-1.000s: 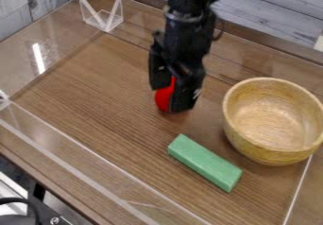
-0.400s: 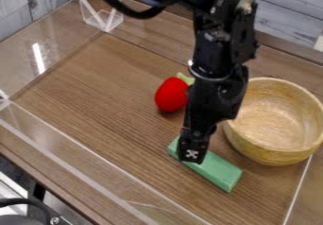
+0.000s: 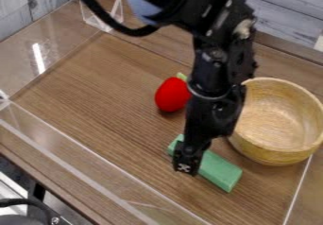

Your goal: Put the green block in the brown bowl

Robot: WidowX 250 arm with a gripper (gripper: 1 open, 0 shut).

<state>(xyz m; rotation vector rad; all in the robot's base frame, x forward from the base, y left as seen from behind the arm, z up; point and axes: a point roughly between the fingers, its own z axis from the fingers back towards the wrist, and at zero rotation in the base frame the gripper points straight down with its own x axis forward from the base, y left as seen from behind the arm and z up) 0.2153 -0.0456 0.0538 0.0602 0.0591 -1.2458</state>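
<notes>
Claw of black segmented fingers stands open at the flat mint-green rectangular block, which lies on the wooden table beside the round tan wooden bowl; assessed step: grasp alignment, next requiring straddling and closure.

Clerk: Camera, one view; where is it set?
Keeper: Above the counter, looking down at a slant, on the side of the brown bowl where the green block lies.
Clerk: Facing?
Keeper: Over the counter, past the bowl, toward the far edge beyond it.
Clerk: Range?
Keeper: Middling; the whole bowl fits, right of centre.
Clerk: Shared ground?
Keeper: None to enter; a single view.
</notes>
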